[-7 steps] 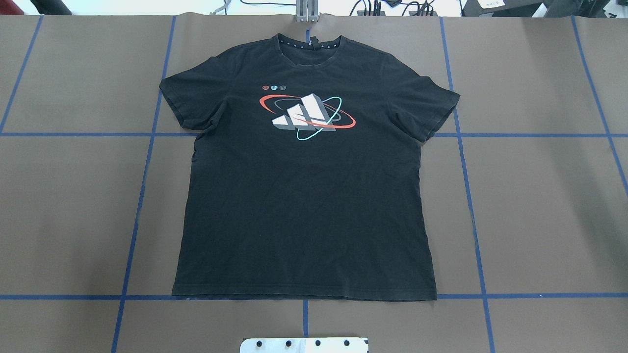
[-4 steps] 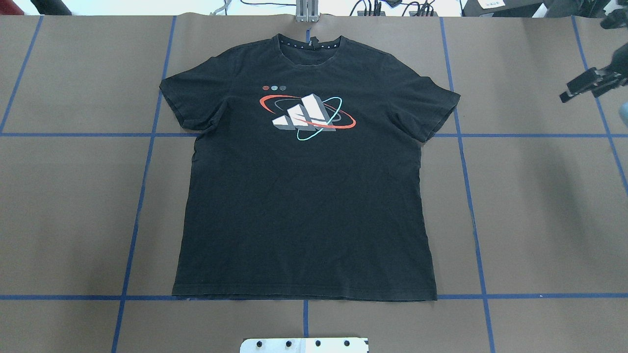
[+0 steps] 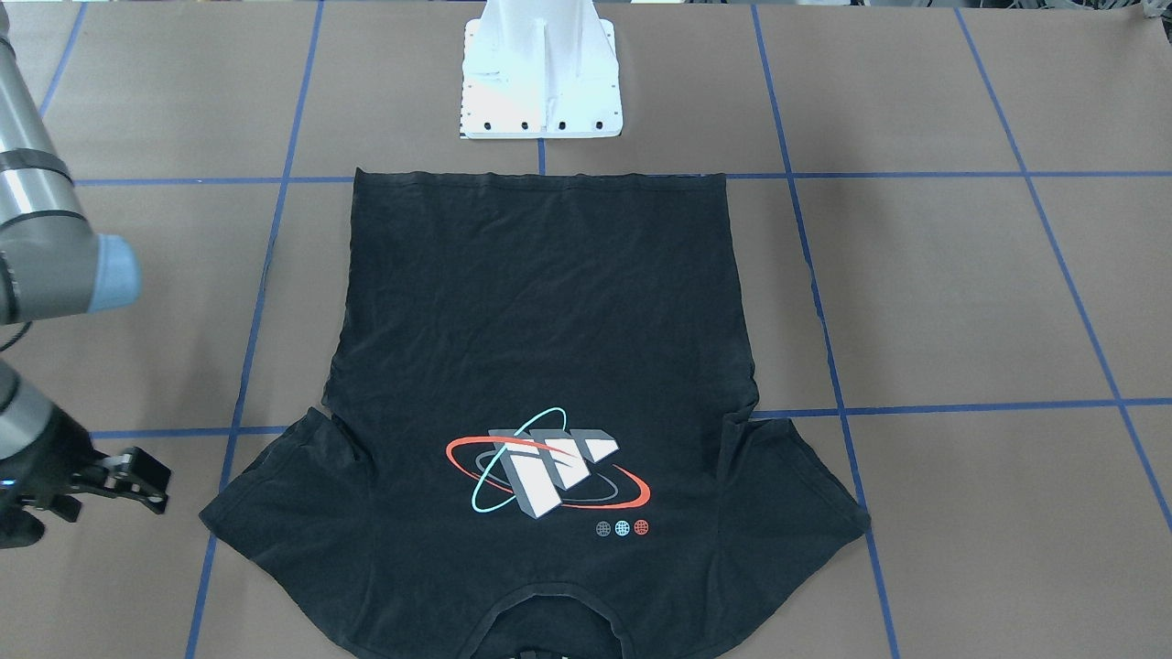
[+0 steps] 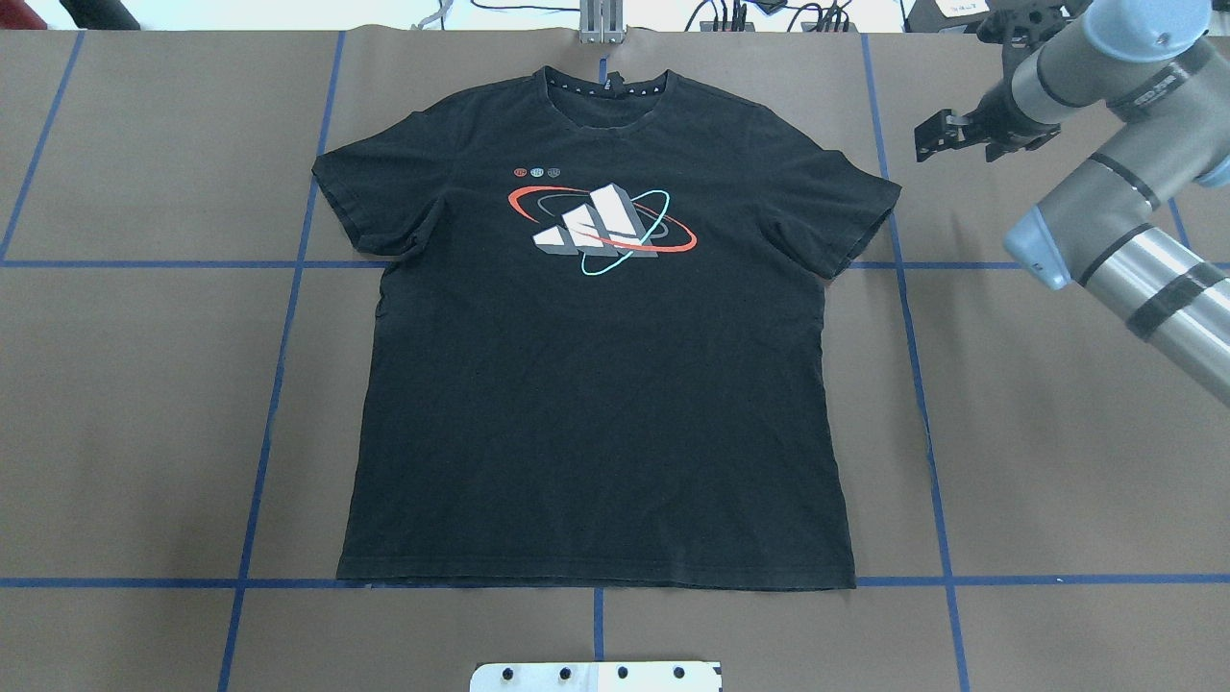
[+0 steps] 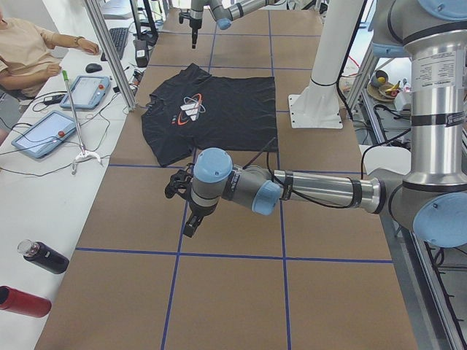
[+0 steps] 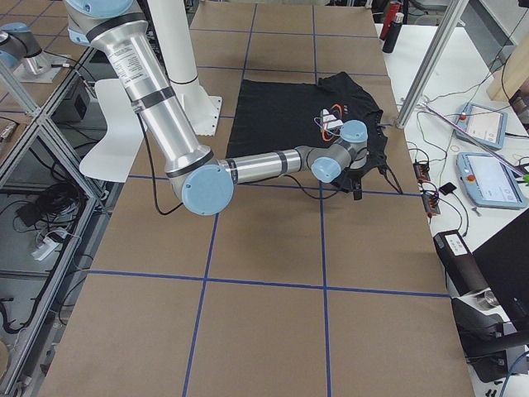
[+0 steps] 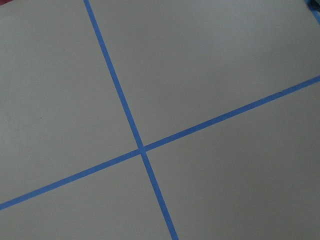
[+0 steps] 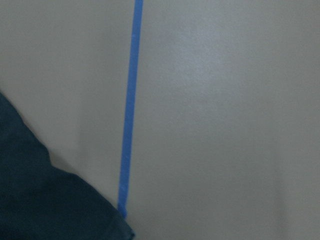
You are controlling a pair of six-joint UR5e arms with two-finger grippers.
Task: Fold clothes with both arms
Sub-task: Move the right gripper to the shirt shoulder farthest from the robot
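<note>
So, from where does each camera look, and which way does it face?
Front-facing: across the table, facing the pedestal; sees the T-shirt, right arm at its left edge.
Overhead: behind the robot, looking down; right arm enters from right.
Exterior left: table's end; left arm near, right arm far.
Exterior right: opposite end; right arm near.
Left wrist: down on crossing blue tape; no body.
Right wrist: tape line, T-shirt corner; no body.
Shared: front-facing and overhead both show the logo, turned opposite ways.

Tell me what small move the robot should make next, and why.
Probably ease the right gripper toward the near sleeve of the T-shirt: the shirt lies flat and unfolded, that gripper hangs just beyond the sleeve touching nothing, and the left gripper is farther away.
</note>
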